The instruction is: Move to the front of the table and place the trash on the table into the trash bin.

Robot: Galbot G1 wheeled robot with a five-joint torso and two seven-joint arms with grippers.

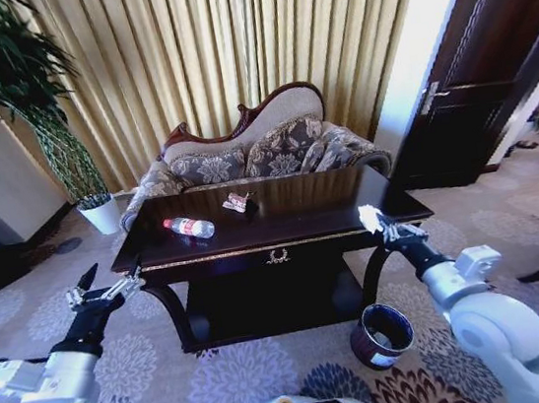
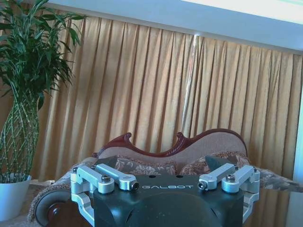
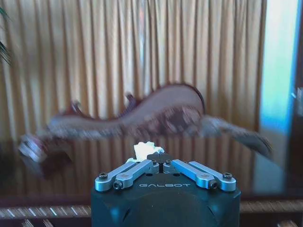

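Your right gripper (image 1: 376,219) pinches white paper bit (image 1: 368,214) above table's (image 1: 284,234) right front corner. Left gripper (image 1: 101,281) spread wide, off left front corner. Bottle (image 1: 190,228), wrapper (image 1: 239,202) lie on tabletop. Trash bin (image 1: 381,335) on carpet below right arm.

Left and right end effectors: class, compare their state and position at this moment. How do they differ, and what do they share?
The left end effector is open and holds nothing; the right end effector is shut on a white crumpled paper bit. The left one hovers off the table's front left corner, while the right one is at the table's right front edge, above the trash bin. Both are raised near tabletop height, pointing toward the sofa.
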